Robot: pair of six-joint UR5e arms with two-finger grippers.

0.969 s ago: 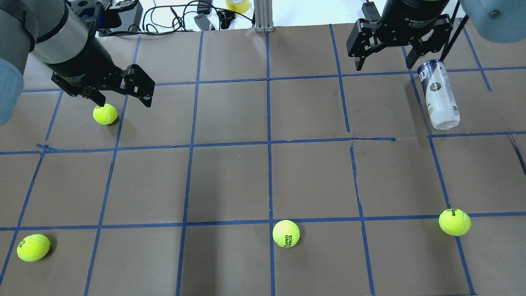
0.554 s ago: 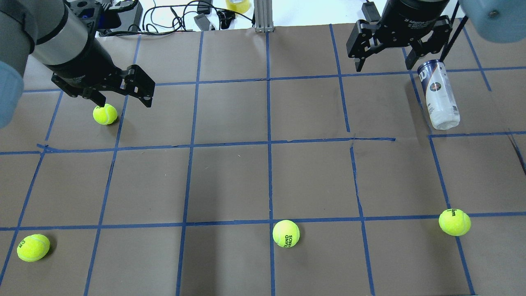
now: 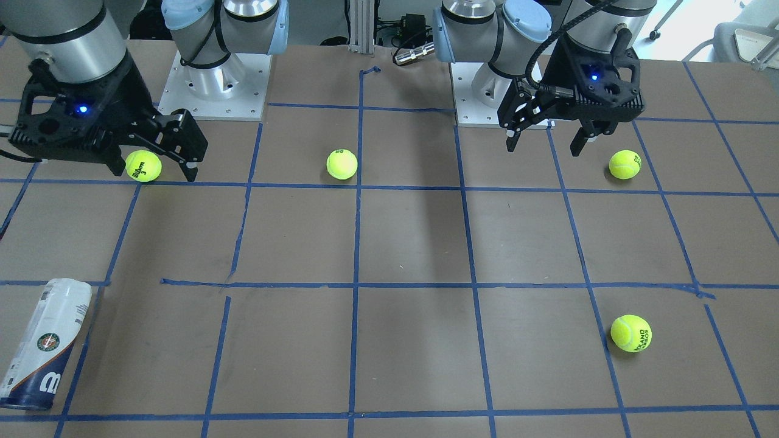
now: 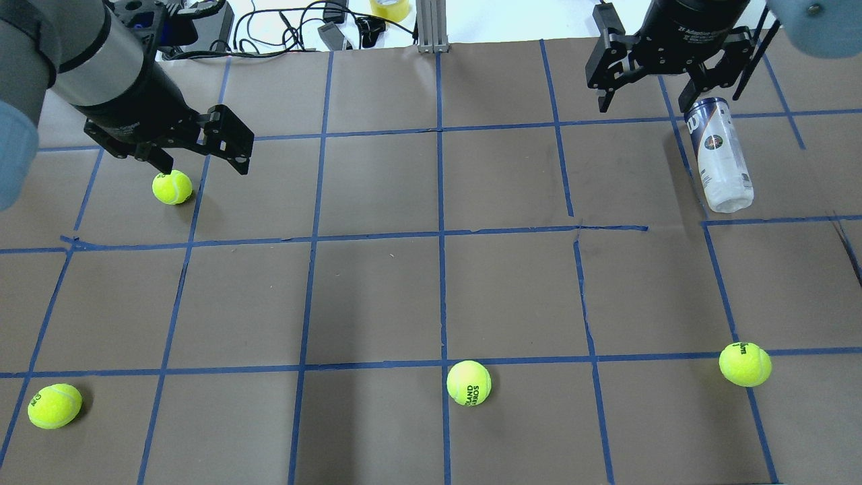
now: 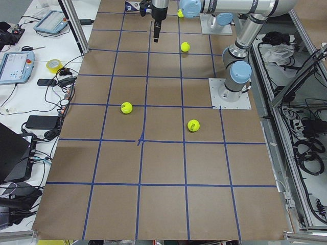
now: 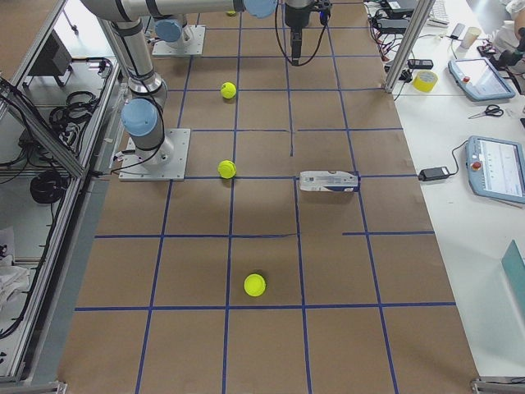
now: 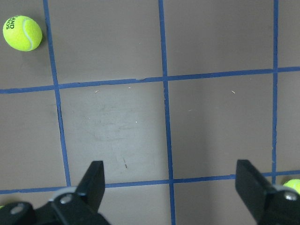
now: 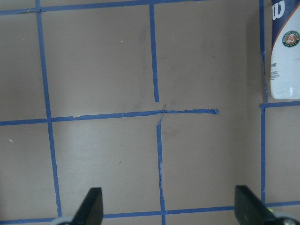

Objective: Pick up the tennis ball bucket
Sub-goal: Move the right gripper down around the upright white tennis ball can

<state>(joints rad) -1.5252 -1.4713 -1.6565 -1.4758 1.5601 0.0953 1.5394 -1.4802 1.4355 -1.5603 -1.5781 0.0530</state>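
One tennis ball bucket on its side, ahead-right of the wide-open, empty right end effector.

Four yellow-green tennis balls lay well apart on the brown worktop, gridded with blue tape: a far-left ball, a near-left ball, a near-centre ball and a near-right ball. A yellow tape roll and a touchscreen pendant sat beyond its far edge.
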